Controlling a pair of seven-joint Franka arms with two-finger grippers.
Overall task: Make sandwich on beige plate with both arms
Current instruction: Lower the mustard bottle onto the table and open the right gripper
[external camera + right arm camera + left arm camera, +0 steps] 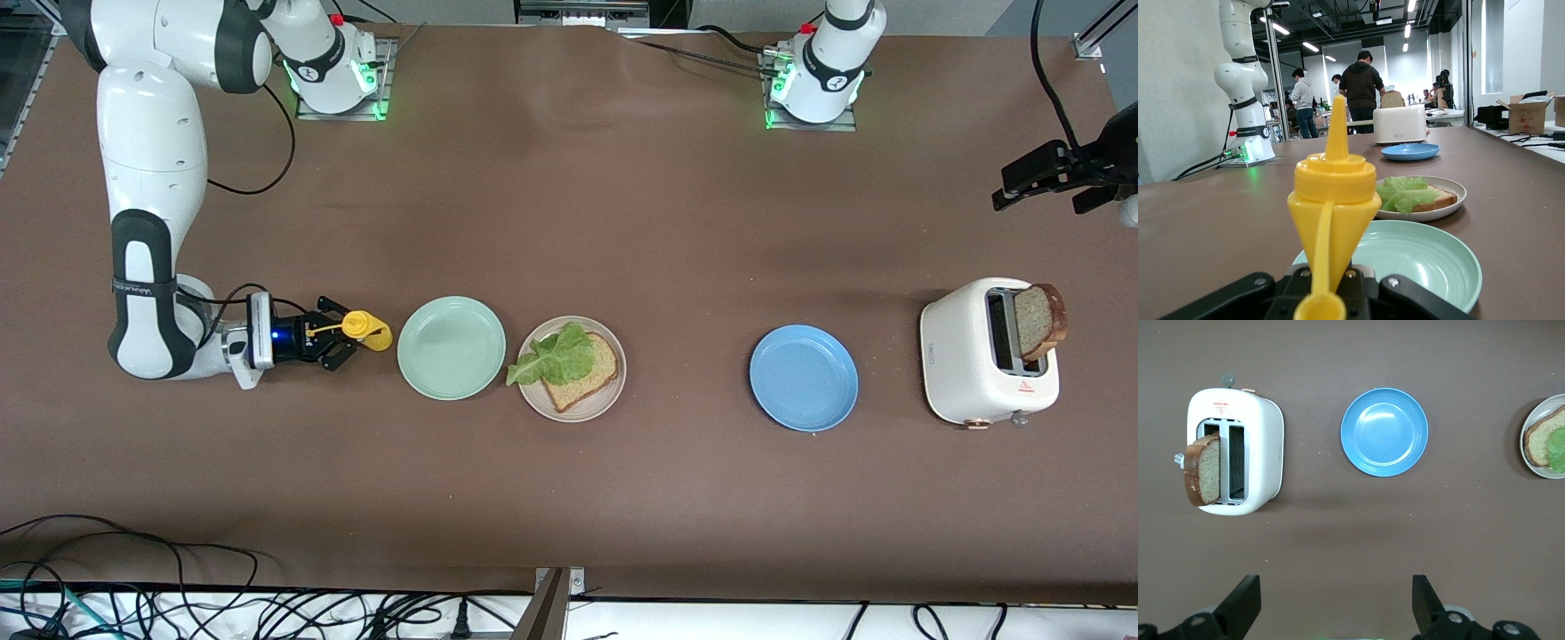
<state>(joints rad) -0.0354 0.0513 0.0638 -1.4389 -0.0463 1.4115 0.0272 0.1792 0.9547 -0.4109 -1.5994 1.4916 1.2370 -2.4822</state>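
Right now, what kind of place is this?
Probably a robotics lab: a table with cables along its edge carries a toaster and plates, and the right wrist view shows people standing in an open workshop.

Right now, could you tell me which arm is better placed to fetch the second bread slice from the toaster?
Left, probably. The left gripper hangs open over the table near the toaster holding the bread slice. The right gripper is shut on the mustard bottle at its own end.
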